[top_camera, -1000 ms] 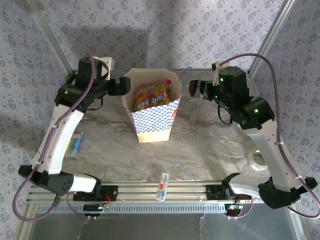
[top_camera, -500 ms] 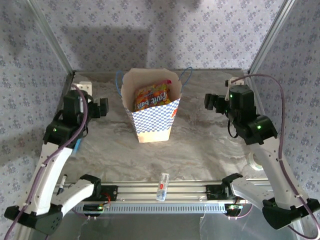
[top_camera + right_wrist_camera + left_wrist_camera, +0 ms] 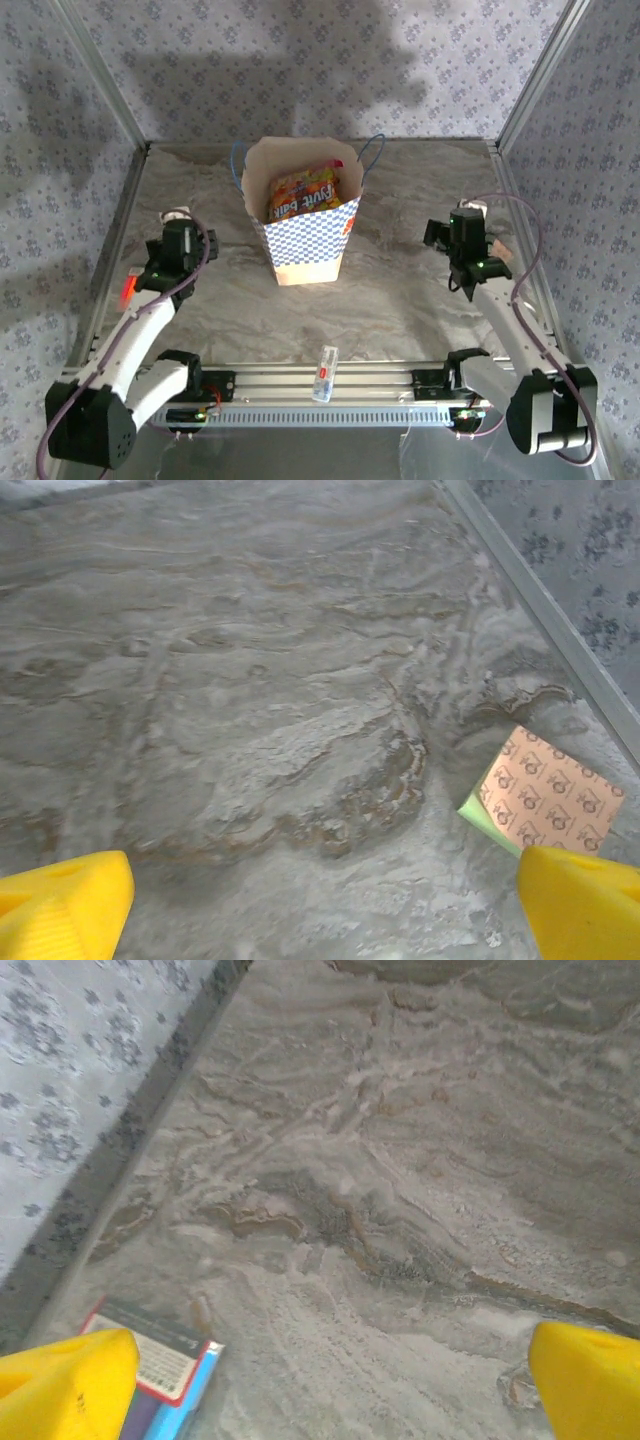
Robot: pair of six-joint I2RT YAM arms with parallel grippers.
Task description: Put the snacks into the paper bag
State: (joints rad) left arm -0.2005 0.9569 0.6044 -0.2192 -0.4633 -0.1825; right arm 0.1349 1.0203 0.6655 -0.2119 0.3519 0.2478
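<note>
Grey marbled stone forms the surface (image 3: 400,290), walled on three sides by pale flowered wallpaper. The paper bag (image 3: 310,245) stands upright at the middle, towards the back, with its mouth open and its thin blue cord handles sticking up at either side. Inside it lie the snacks (image 3: 303,192); the top one is an orange packet with a bright candy print. The left claw (image 3: 330,1380) hangs low near the left wall with its yellow fingers spread wide and nothing between them. A blue-edged packet (image 3: 165,1365) lies flat on the table well below its left finger. The right claw (image 3: 322,905) hangs low near the right wall, equally wide and empty, with a tan square pad (image 3: 545,798) near its right finger. A small clear tube (image 3: 324,373) rests on the near rail.
</note>
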